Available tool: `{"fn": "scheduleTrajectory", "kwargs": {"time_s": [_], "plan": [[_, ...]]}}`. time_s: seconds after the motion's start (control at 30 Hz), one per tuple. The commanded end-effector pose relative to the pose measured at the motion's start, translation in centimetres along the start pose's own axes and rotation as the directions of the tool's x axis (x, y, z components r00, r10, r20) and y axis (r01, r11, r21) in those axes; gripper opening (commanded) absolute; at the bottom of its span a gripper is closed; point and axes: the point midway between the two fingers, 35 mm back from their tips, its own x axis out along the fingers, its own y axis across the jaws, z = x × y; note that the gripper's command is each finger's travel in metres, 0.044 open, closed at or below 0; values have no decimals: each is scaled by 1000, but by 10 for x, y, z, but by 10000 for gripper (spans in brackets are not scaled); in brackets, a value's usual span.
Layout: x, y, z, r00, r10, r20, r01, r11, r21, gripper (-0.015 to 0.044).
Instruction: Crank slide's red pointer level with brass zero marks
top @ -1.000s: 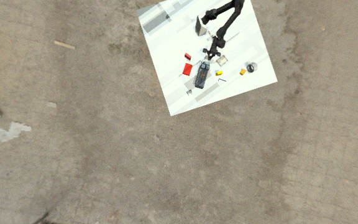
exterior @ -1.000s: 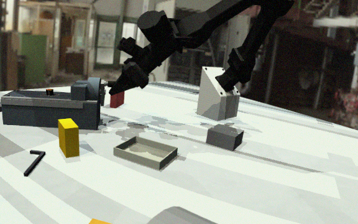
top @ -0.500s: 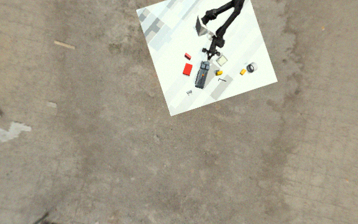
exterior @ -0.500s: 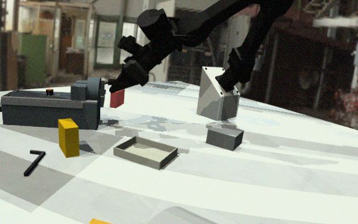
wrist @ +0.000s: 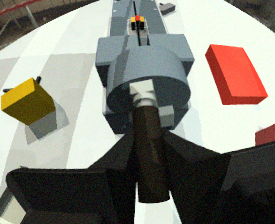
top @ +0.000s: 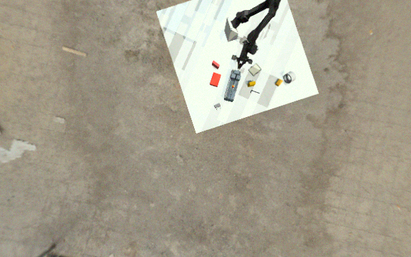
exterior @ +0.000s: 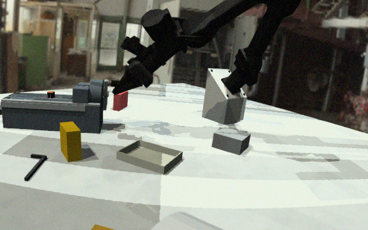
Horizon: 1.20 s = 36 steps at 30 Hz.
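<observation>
The grey-blue slide machine [top: 232, 91] [exterior: 50, 112] [wrist: 144, 59] lies on the white table [top: 291, 46]. Its round crank hub [wrist: 148, 90] [exterior: 97, 91] faces my gripper. A small orange-red pointer [exterior: 50, 94] [wrist: 138, 24] [top: 233, 86] sits on top of the slide, about midway along it. I cannot make out the brass zero marks. My gripper [wrist: 144, 133] [exterior: 117, 89] [top: 240, 65] is at the crank end and is shut on the dark crank handle [wrist: 149, 143], which sticks out from the hub.
A large red block [top: 215, 79] [wrist: 236, 72] and a small red block [top: 215, 64] [exterior: 120, 100] lie beside the machine. On its other side are a yellow block [exterior: 70, 141] [wrist: 28, 100], a shallow grey tray [exterior: 149, 156], a hex key [exterior: 35, 167], a grey block [exterior: 231, 141] and a grey wedge [exterior: 222, 99].
</observation>
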Motion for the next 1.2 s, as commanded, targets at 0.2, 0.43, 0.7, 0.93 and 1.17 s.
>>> {"fn": "scheduleTrajectory", "kwargs": {"time_s": [0.2,0.43,0.7,0.93,1.17], "plan": [[-1,-10,1,1000,-17,7,17,1000,11,0],[-1,-12,1,1000,-17,7,17,1000,11,0],[-1,-13,0,1000,-17,7,17,1000,11,0],[-1,-14,0,1000,-17,7,17,1000,11,0],[0,-14,0,1000,-17,7,17,1000,11,0]]}}
